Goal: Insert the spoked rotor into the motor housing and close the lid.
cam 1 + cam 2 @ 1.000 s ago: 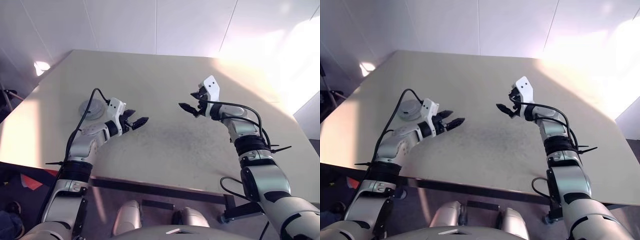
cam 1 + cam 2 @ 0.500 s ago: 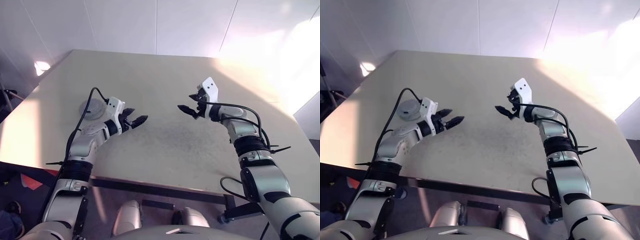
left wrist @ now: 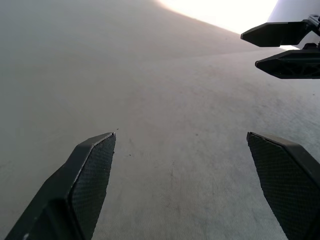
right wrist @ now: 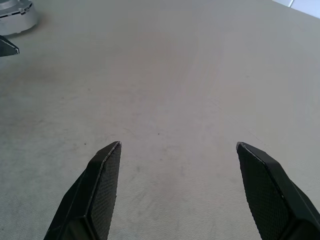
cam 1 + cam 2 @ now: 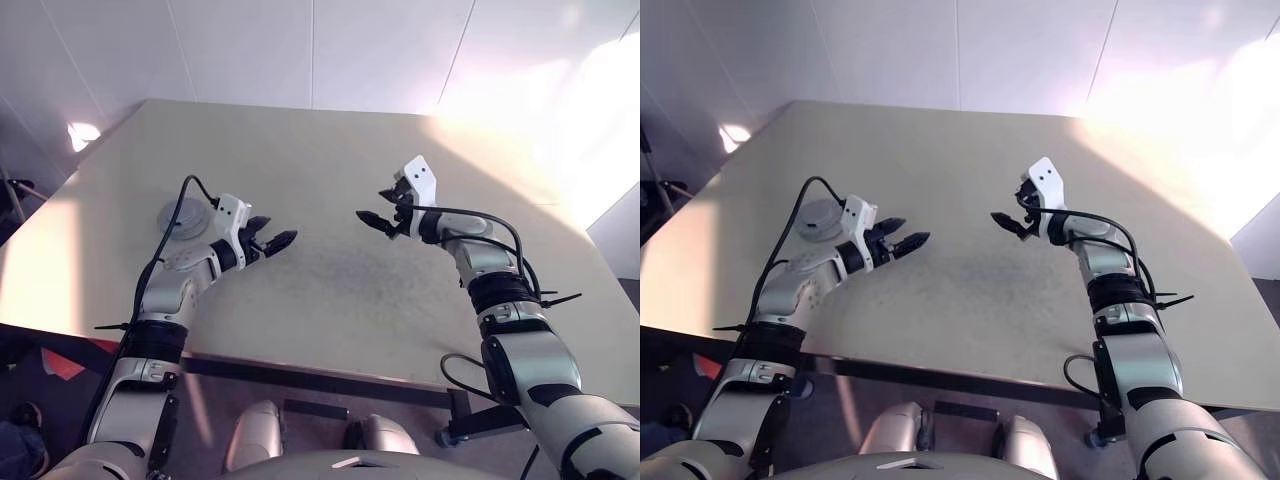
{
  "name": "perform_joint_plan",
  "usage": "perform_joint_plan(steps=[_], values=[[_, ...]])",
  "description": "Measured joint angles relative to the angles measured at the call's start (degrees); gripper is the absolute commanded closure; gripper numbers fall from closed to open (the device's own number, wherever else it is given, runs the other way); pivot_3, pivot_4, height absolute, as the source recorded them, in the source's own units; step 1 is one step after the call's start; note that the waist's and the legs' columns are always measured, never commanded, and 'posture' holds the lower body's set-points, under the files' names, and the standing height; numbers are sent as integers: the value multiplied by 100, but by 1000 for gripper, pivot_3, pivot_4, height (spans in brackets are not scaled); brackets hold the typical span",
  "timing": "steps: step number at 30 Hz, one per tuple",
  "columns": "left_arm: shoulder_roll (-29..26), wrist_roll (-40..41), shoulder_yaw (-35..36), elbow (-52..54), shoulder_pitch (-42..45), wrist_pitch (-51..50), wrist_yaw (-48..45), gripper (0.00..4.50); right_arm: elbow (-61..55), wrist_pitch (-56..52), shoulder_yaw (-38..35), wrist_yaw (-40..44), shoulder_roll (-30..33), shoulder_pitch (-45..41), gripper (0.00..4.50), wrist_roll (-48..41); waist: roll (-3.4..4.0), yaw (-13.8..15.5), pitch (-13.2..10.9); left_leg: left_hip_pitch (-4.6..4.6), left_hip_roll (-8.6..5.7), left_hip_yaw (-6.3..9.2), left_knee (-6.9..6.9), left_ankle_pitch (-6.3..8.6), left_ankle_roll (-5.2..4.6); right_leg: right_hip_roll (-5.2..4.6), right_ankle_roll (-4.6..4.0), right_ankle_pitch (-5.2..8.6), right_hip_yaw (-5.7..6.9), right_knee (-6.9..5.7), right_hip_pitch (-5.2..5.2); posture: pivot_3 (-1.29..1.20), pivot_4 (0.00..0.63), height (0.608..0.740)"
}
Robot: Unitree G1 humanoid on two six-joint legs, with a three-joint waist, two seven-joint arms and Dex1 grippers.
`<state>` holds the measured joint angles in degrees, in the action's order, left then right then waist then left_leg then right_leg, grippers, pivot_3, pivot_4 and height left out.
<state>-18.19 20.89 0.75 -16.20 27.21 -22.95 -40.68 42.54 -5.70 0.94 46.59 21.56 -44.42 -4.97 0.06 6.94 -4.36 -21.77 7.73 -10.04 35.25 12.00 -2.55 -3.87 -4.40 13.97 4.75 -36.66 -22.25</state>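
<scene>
Both tools hover released over the table (image 5: 330, 300).
Left tool (image 5: 272, 238) and right tool (image 5: 378, 212) hold nothing; the lid (image 5: 180, 216) sits behind the left arm.

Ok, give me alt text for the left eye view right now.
Both tools hover open and empty over a beige table, the left tool and right tool pointing toward each other. A round grey lidded unit sits on the table behind the left wrist.

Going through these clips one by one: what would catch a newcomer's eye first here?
Two open, empty grippers face each other above the middle of the beige table: the left gripper and the right gripper. Behind the left arm, near the table's left edge, sits a round grey lid.
</scene>
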Motion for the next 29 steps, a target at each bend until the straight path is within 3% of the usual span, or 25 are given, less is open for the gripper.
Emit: perform_joint_plan(steps=[29], values=[[53, -95, 2, -131, 0, 63, 51, 61, 49, 28, 1, -23, -2, -1, 367, 99, 0, 0, 0, 0, 0, 0, 0, 0, -3, 0, 0, 0, 0, 0, 0, 0, 0, 740]])
